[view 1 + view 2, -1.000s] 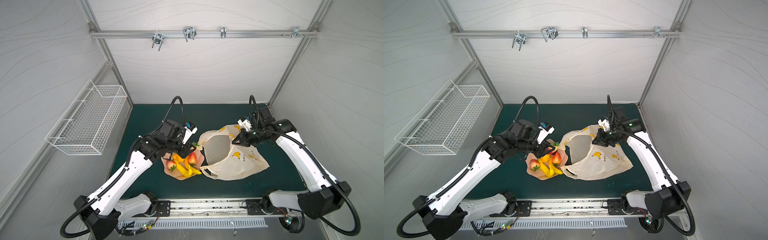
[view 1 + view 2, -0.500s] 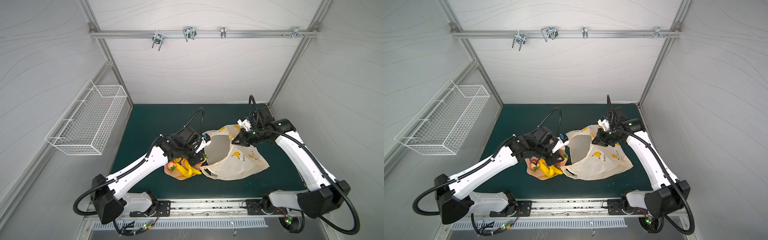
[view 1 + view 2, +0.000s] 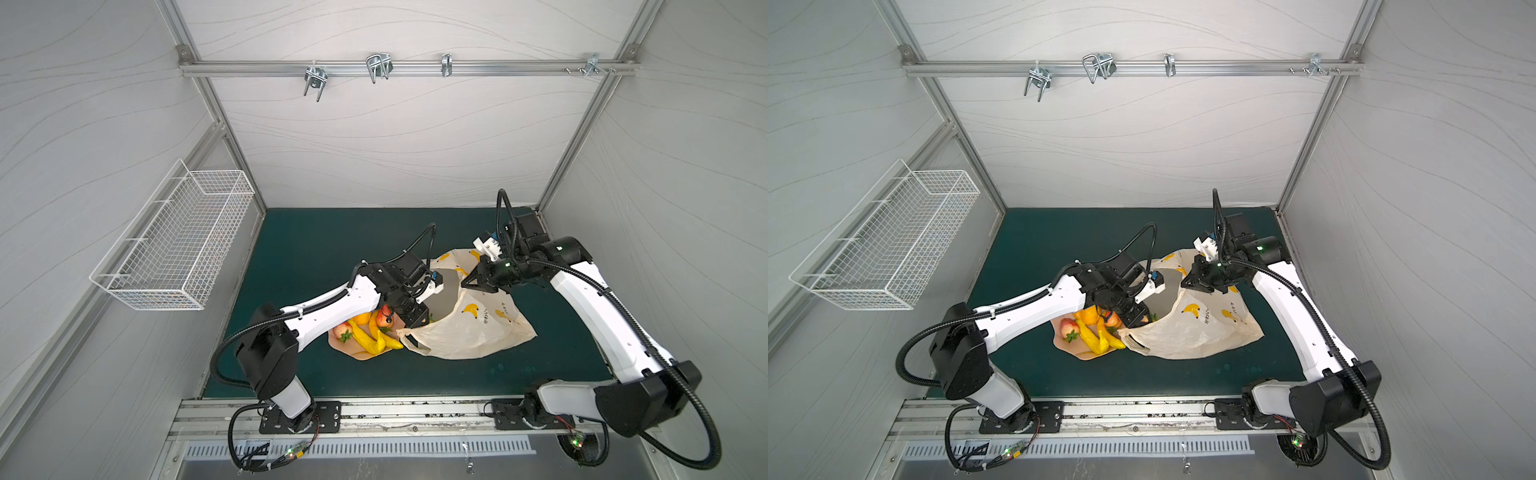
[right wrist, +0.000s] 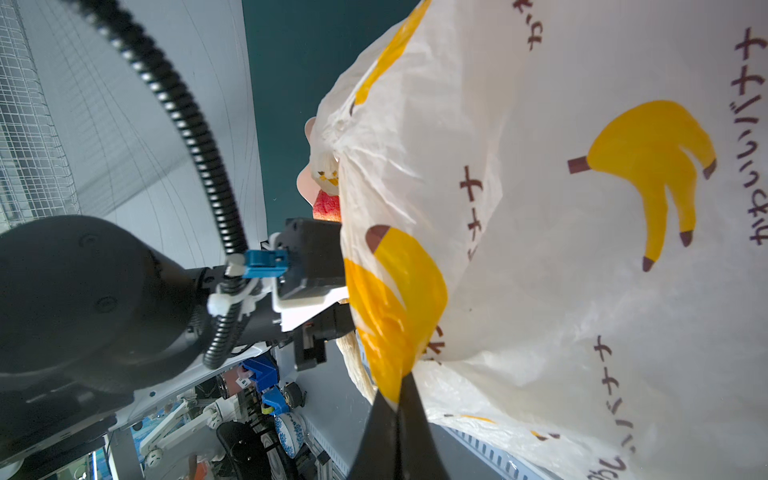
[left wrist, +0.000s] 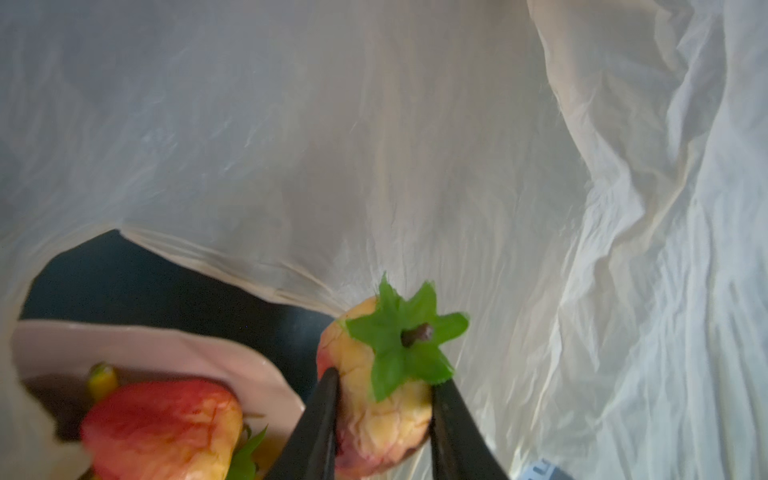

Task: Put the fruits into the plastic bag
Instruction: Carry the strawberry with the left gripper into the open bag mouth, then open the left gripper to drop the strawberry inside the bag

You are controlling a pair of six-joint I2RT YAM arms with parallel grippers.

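A pale red-and-yellow strawberry (image 5: 382, 419) with green leaves sits between the fingers of my left gripper (image 5: 386, 380), which is shut on it at the open mouth of the plastic bag (image 5: 415, 145). In both top views that left gripper (image 3: 417, 318) (image 3: 1138, 318) hangs at the bag's left rim. My right gripper (image 4: 401, 386) (image 3: 467, 284) is shut on the bag's upper rim and holds the cream, banana-printed bag (image 3: 469, 328) (image 4: 582, 291) open. Two strawberries (image 3: 343, 332), an orange (image 3: 363, 318) and yellow bananas (image 3: 374, 338) lie on the pink plate (image 3: 361, 353).
The pink plate (image 3: 1088, 353) lies just left of the bag on the dark green mat (image 3: 311, 249). A white wire basket (image 3: 183, 245) hangs on the left wall. The left arm's wrist (image 4: 307, 257) is close beside the bag.
My left arm has swung right from above the plate to the bag's mouth, carrying the strawberry. The right arm and the bag rim it holds have stayed put.
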